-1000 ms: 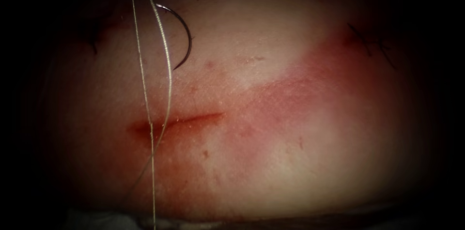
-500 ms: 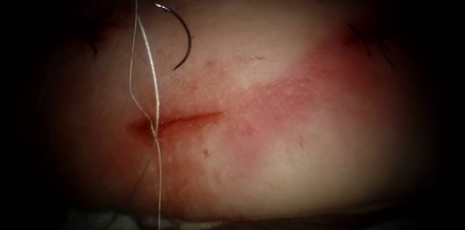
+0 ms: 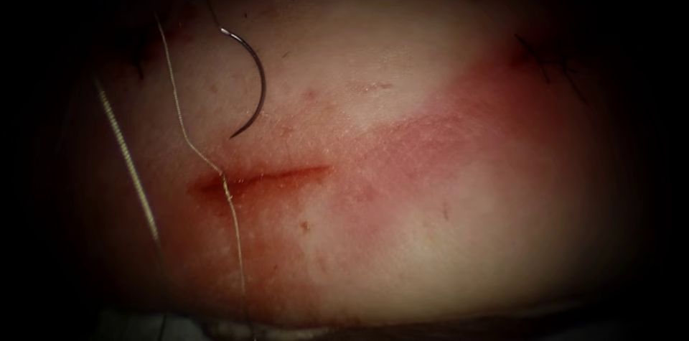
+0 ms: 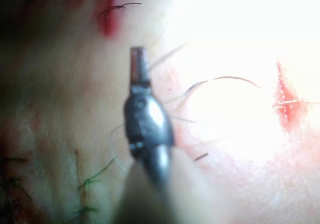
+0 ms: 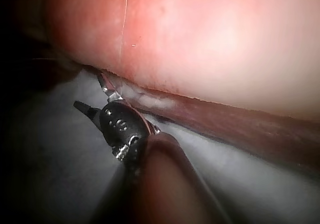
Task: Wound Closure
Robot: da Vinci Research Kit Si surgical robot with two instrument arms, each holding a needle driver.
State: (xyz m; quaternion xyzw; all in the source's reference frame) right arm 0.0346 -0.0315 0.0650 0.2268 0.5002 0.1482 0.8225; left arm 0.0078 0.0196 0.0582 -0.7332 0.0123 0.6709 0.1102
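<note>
The curved needle [image 3: 251, 82] lies free on the tissue [image 3: 430, 226] above the cut [image 3: 262, 177], held by neither tool and not in the tissue. It also shows in the left wrist view as the needle [image 4: 225, 78]. Thread [image 3: 228, 194] crosses the cut's left end, running up to the left and down toward the front edge. A thicker, slack strand [image 3: 129, 158] hangs further left. My left tool [image 4: 139, 64] has its jaws shut, and a pale strand of thread [image 4: 170, 52] leaves their tip. My right tool [image 5: 92, 94] stands open and holds nothing, just off the tissue's front edge.
Older stitches with dark thread ends [image 3: 552, 61] mark the tissue at the upper right. Red fluid stains the skin around the cut [image 4: 285, 104]. White cloth [image 5: 60, 174] lies under the tissue's front edge, with a thread [image 5: 122, 24] running down the tissue above it.
The right jaws opened and let the thread go. Both strands lost their tension and swung left. The needle slid down and left, closer to the cut.
</note>
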